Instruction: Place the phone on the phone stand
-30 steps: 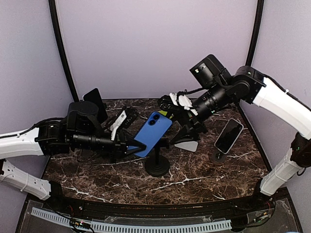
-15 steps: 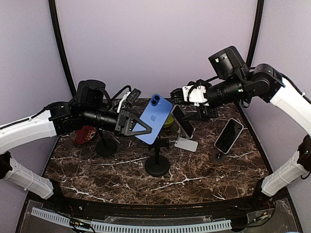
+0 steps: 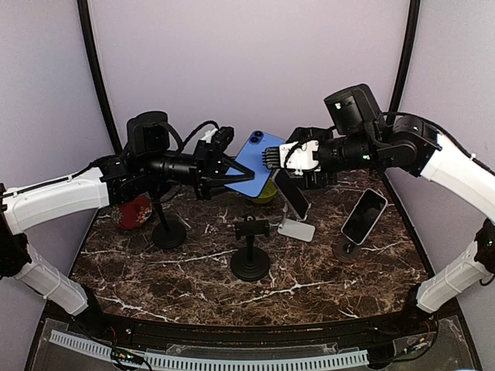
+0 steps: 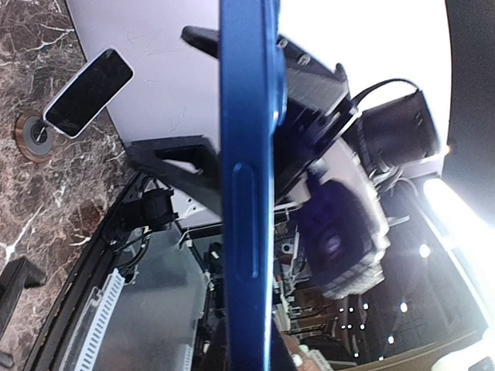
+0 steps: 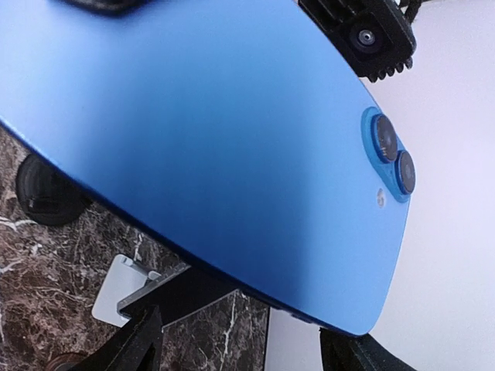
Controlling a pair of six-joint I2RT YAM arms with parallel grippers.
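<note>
Lifted higher now, the blue phone (image 3: 251, 164) hangs well above the phone stand (image 3: 250, 232), its left end pinched in the left tool (image 3: 223, 173); the right tool (image 3: 282, 166) waits spread at its right end, and should close squarely on both faces before any release
</note>
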